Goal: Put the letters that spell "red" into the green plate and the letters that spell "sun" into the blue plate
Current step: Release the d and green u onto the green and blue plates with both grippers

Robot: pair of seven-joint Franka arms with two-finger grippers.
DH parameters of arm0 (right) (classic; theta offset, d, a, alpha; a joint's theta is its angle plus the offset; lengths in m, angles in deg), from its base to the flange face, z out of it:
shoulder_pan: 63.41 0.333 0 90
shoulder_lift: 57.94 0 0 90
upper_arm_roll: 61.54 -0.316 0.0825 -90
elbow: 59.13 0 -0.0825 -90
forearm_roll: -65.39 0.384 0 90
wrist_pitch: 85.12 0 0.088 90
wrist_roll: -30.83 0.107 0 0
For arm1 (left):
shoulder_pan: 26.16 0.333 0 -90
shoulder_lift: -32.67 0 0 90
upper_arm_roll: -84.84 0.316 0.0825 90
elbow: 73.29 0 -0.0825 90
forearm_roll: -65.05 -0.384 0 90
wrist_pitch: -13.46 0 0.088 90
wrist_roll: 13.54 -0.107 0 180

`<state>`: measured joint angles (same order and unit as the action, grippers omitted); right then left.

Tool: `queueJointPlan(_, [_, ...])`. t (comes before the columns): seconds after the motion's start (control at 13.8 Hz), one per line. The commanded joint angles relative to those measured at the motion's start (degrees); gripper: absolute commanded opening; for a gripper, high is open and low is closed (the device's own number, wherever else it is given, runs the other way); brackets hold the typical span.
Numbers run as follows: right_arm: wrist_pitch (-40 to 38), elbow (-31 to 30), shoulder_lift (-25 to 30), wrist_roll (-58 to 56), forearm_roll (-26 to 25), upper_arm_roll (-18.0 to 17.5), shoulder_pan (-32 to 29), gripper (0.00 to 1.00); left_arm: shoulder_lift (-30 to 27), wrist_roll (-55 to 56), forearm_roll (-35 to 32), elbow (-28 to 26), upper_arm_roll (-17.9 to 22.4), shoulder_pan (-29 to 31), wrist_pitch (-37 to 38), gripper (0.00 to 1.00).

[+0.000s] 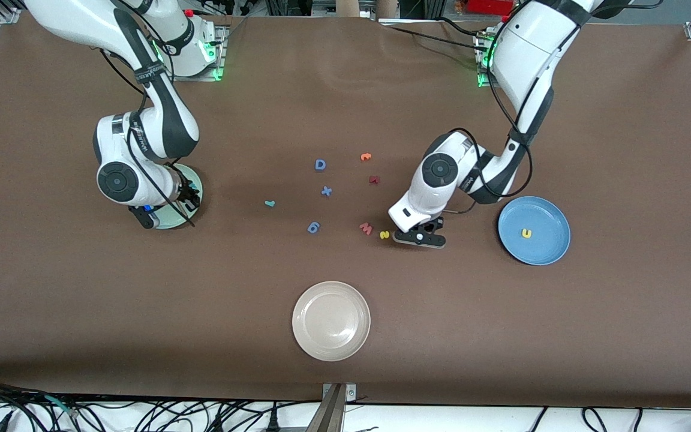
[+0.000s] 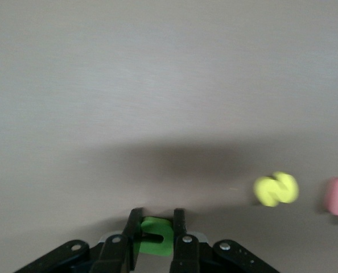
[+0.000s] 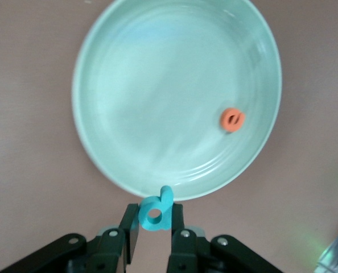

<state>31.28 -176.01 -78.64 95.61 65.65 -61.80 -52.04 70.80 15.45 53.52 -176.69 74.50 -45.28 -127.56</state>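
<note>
My left gripper (image 1: 420, 237) is down at the table beside the yellow "s" (image 1: 384, 234), shut on the green "n" (image 2: 156, 238), which sits between its fingers (image 2: 134, 227). The "s" (image 2: 277, 189) lies loose on the table. The yellow "u" (image 1: 526, 233) lies in the blue plate (image 1: 546, 207). My right gripper (image 3: 155, 209) is shut on the teal "d" (image 3: 156, 215) over the rim of the green plate (image 3: 129, 85). The orange "e" (image 3: 233, 119) lies in that plate. The right arm covers most of the green plate (image 1: 197, 183) in the front view. The thin teal "r" (image 1: 270, 203) lies on the table between the arms.
A salmon "w" (image 1: 366, 228) lies next to the "s". Blue "D" (image 1: 320, 164), blue "x" (image 1: 326, 191), blue "6" (image 1: 314, 227), an orange letter (image 1: 366, 157) and a dark red letter (image 1: 374, 179) are scattered mid-table. A beige-white plate (image 1: 331, 329) sits nearest the front camera.
</note>
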Motion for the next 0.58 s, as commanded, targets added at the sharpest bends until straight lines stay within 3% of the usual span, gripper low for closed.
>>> queueJointPlan(0.0, [2.3, -5.9, 2.9, -3.6, 0.0, 1.7, 0.2, 0.17, -3.8, -4.6, -1.2, 0.9, -0.8, 5.1, 8.0, 0.01])
queueJointPlan(0.22, [9.1, -10.9, 2.9, -5.2, 0.0, 2.5, 0.1, 0.17, -4.2, -10.7, -1.1, 3.5, -0.9, 9.8, 15.4, 0.02])
queueJointPlan(0.51, [10.2, -11.4, 2.1, -6.0, 0.0, 2.9, 0.1, 0.18, -4.2, -23.1, -1.0, 5.8, -0.8, 17.3, 21.4, 0.02])
